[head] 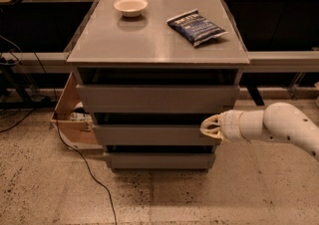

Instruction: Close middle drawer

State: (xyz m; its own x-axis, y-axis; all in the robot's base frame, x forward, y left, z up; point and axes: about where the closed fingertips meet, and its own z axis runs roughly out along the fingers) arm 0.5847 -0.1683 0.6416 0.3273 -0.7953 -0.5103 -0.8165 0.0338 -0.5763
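Note:
The middle drawer [149, 134] is the mid-sized grey flat front of the three on the grey cabinet, between the tall top front [157, 98] and the short bottom front [158, 161]. Its front sits close to the cabinet with a dark gap above it. My gripper [208, 128] comes in from the right on a white arm and its tips are in the air in front of the right end of the middle drawer's front.
On the cabinet top [149, 45] stand a white bowl [130, 6] and a blue snack bag [196, 27]. A cardboard box [72, 117] and a black cable [79, 162] lie on the speckled floor at the left. Dark shelving runs behind.

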